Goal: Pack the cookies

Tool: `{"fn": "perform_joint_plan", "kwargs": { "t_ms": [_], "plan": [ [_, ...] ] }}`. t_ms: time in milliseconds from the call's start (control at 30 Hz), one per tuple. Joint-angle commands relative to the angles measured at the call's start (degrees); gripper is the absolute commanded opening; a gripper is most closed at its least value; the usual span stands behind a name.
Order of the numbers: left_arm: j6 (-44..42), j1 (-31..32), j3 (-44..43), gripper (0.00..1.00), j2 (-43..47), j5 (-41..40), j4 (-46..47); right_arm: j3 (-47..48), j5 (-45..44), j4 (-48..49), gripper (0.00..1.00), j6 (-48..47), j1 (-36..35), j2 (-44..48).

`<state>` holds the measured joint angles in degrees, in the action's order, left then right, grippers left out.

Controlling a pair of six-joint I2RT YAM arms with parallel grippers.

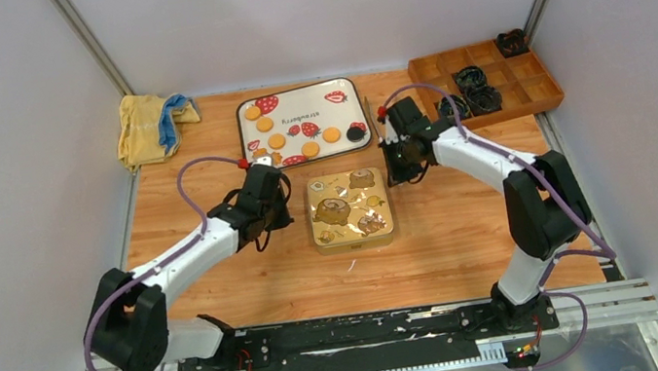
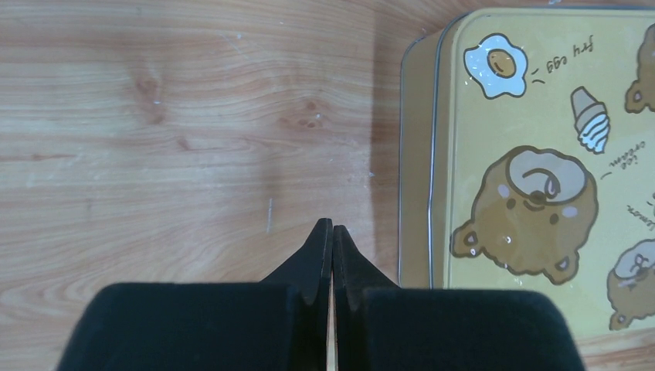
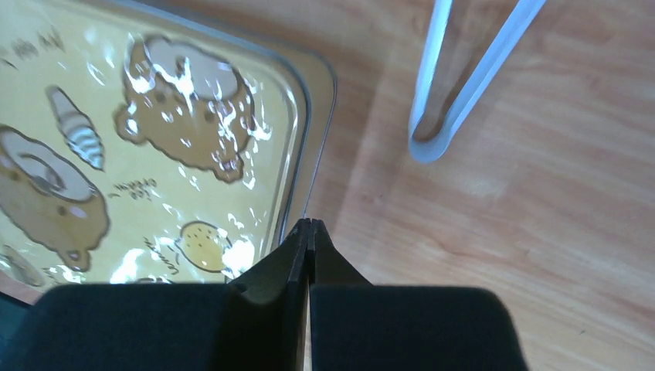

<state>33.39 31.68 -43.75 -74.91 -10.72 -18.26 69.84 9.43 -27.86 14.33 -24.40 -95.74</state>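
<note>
while both arms hang low beside the tin (image 1: 349, 208), the cookies (image 1: 277, 141) lie flat on the white strawberry tray (image 1: 343, 109) at the far side of the table (image 1: 470, 233), well apart from either arm's tips. we note several orange rounds and one black one (image 1: 355, 131) near the tray's right end. none is in the tin, and its bear-print lid (image 2: 533, 154) is on.

left gripper (image 2: 332, 228): fingers pressed together with nothing between them, tips over bare wood just beside the tin's left wall.

right gripper (image 3: 309, 226): likewise clenched on nothing, tips at the tin's right edge. what looks like a pale pair of tongs (image 3: 456, 93) lies on the wood beyond.

handling, our judgement: each cookie is light, stiff and thin, and probably brittle and crumbly. lying flat, it offers little edge to catch. we would take hold across the width, at the rim, one at a time, with a gentle pinch, since a hard squeeze may snap it. the glossy tray may let it slide away. the lid must come off first.
</note>
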Motion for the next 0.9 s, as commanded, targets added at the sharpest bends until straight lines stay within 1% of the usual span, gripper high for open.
{"fn": "perform_joint_plan", "kwargs": {
  "t_ms": [0,233,367,567,767,867],
  "plan": [
    [0.9,0.1,0.0,0.0,-5.5,2.2,7.4,-4.0,-3.1,-0.3,0.0,1.4,-2.6,0.6],
    [1.8,0.1,-1.3,0.0,-14.2,6.1,13.7,-7.0,-3.3,1.2,0.0,1.5,-3.0,1.4],
    [2.0,0.1,-1.8,0.0,-16.6,6.5,14.5,-7.6,-2.1,1.6,0.0,1.8,-4.1,1.9],
    [1.8,0.1,0.3,0.0,-13.9,5.6,13.8,-8.2,1.1,3.0,0.0,2.3,-6.0,1.7],
    [1.9,0.1,1.0,0.0,-12.1,5.4,11.9,-6.9,1.5,3.2,0.0,2.9,-8.9,0.4],
    [1.9,0.1,2.1,0.0,-9.8,4.4,10.5,-6.0,1.9,3.2,0.0,3.1,-9.9,-0.4]
  ]
}}
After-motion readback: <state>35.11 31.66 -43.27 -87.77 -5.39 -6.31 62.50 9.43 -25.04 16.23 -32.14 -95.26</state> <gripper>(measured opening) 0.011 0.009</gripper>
